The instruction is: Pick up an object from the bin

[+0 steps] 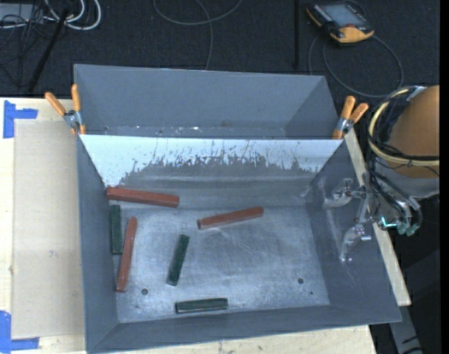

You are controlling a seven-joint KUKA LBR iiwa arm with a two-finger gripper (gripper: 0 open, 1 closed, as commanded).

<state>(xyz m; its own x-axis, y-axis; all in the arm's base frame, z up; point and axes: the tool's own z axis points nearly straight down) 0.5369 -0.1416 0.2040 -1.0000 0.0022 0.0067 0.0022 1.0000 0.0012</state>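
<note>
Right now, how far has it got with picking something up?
Nothing looks done: three red sticks and three green sticks lie on the bin floor. In hand: the claw sits by the right wall, nearest the middle red stick. Left: reach, grip, lift.

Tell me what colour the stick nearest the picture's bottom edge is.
The stick is dark green, camera view.

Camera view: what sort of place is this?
Probably a robot-grasping lab cell: grey metal bin of loose red-brown bars and dark green bars, robot arm beside it, cables on the floor.
</note>
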